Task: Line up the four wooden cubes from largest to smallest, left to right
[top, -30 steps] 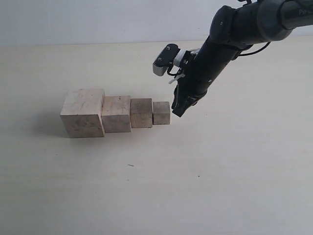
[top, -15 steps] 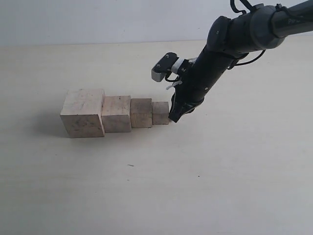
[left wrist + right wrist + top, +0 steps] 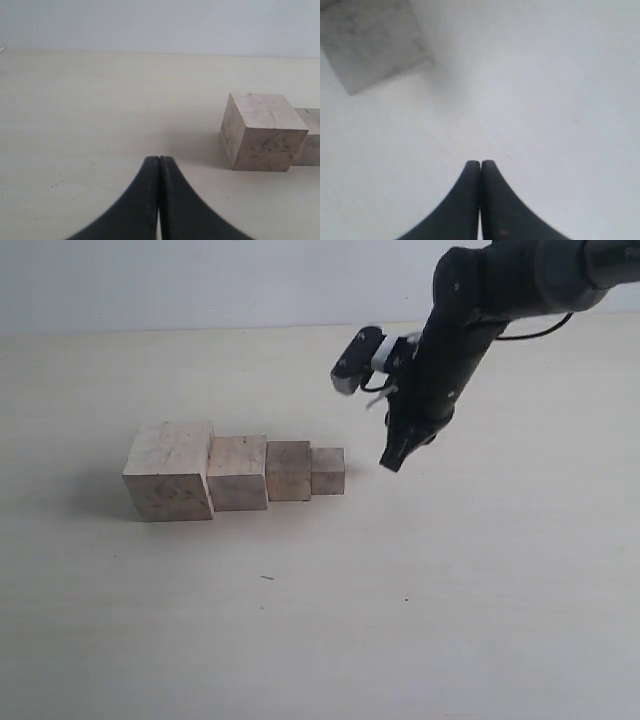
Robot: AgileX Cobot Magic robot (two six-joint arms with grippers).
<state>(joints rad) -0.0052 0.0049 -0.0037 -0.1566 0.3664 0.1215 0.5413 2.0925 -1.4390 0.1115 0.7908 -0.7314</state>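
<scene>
Bare pale table [image 3: 400, 620] is noted in the foreground. In its wrist view the left gripper [image 3: 159, 161] is recorded with fingers pressed together and nothing held; the largest cube [image 3: 262, 132] is seen ahead of it and off to one side. Farther back, the four cubes are laid in one row, neighbours touching as far as can be seen: largest cube at the left, then second cube [image 3: 238, 472], third cube [image 3: 288, 470], smallest cube [image 3: 327, 470] at the right end. The right gripper [image 3: 391, 458] is found just right of the smallest cube, apart from it, tip angled down, fingers closed together and empty. A plain wall [image 3: 200, 280] is seen behind.
</scene>
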